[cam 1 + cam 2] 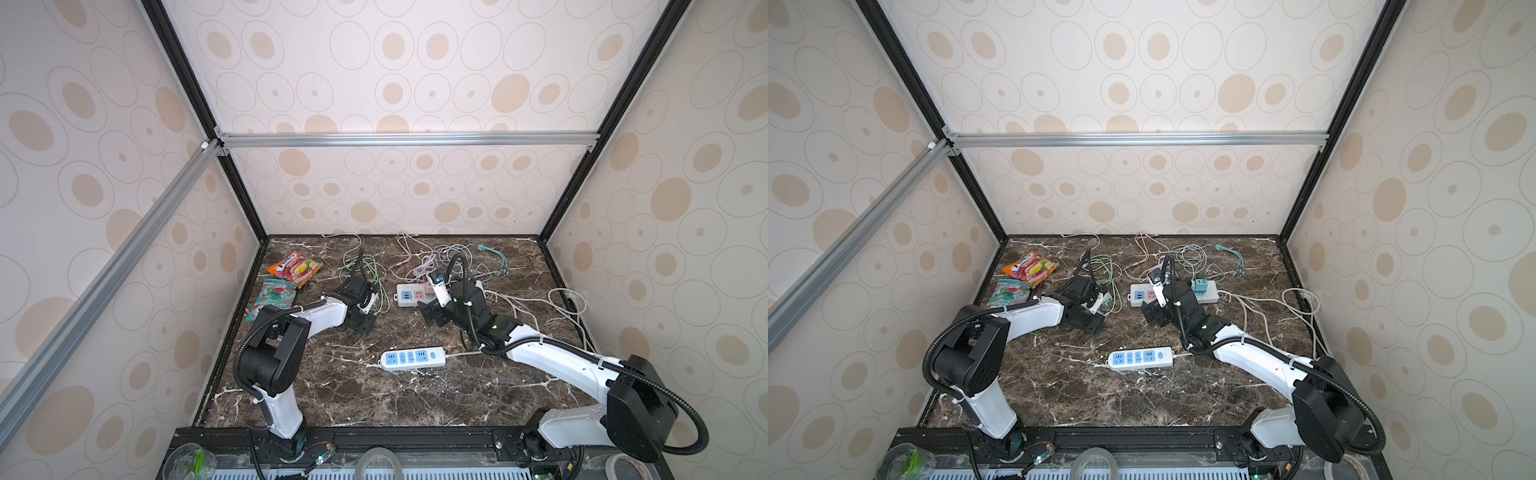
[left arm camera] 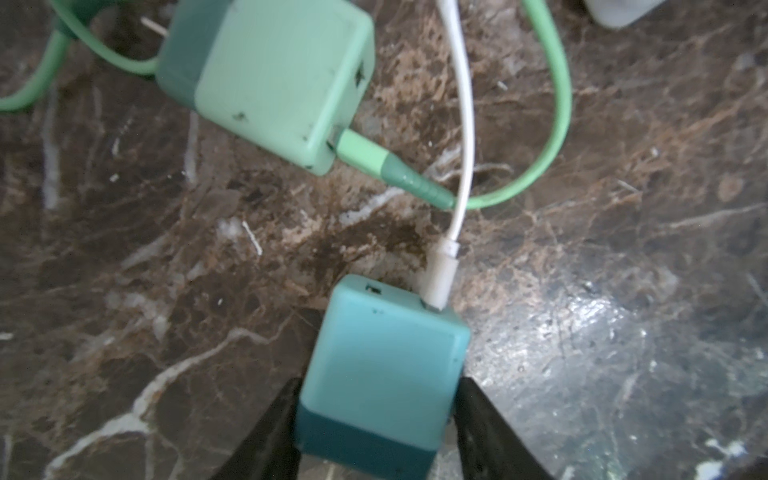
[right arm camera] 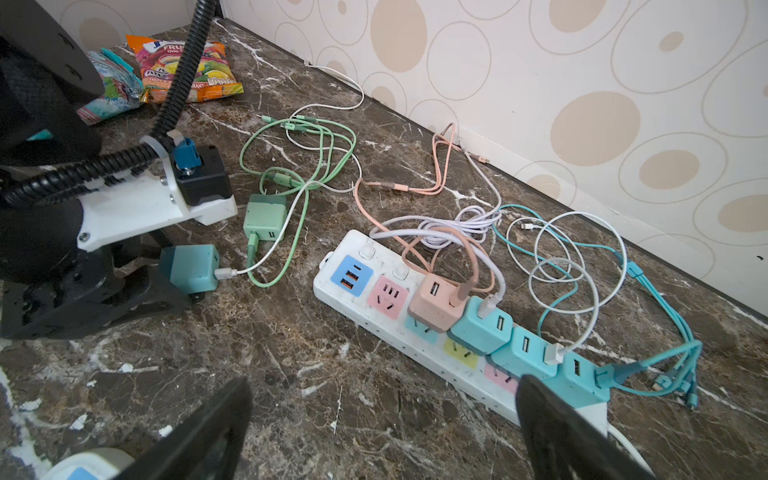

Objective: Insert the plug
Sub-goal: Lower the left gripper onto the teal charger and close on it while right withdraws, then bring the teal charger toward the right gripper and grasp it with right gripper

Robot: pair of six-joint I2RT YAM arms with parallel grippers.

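Between the left pincer's [image 2: 376, 380] jaws sits the teal plug [image 2: 382, 353], clasped on both flanks. Socket strip [image 3: 386, 259] lies to its right, nearer the wide-open right pincer [image 3: 384, 380].

left arm [image 1: 324, 311]: white shells, black joints | right arm [image 1: 552, 361]: same, small green light | hoses [image 3: 184, 70]: black, ribbed, white zip ties | fingers [image 3: 199, 432]: black wedges | camera bracket [image 3: 137, 212]: white, screwed, blue connector
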